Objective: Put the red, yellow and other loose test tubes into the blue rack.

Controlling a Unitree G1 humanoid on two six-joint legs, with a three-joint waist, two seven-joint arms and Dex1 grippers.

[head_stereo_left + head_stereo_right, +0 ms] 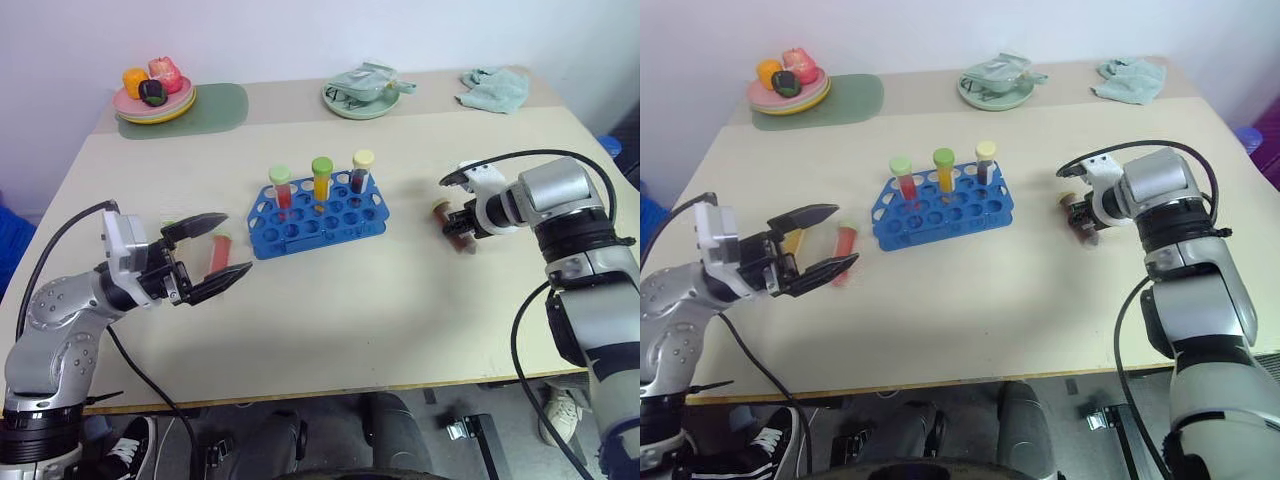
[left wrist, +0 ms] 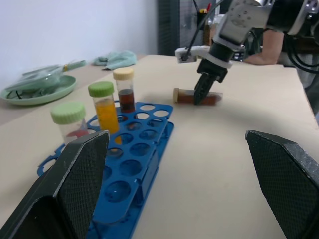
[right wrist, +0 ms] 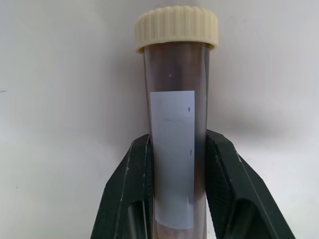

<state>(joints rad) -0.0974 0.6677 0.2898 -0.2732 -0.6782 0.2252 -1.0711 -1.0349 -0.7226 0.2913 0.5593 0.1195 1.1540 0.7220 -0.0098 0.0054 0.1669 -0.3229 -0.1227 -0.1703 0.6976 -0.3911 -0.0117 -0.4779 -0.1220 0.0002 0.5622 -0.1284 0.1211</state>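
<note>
The blue rack (image 1: 316,222) stands mid-table with three capped tubes upright in its back row: red (image 1: 281,188), yellow (image 1: 322,180) and dark (image 1: 361,172). To its right a dark brown test tube (image 2: 187,96) with a pale yellow cap lies on the table. My right gripper (image 1: 462,233) points down and is shut on that tube's body (image 3: 172,124). Left of the rack a red test tube (image 1: 220,252) lies flat. My left gripper (image 1: 237,243) hovers open well above it, apart from it. A bit of yellow (image 1: 792,240) shows behind its fingers.
A pink plate (image 1: 126,104) of toy food sits on a green mat (image 1: 222,105) at the back left. A pale green plate (image 1: 345,106) and a teal cloth (image 1: 495,88) lie along the back. A person's arm (image 2: 261,52) rests beyond the table's right side.
</note>
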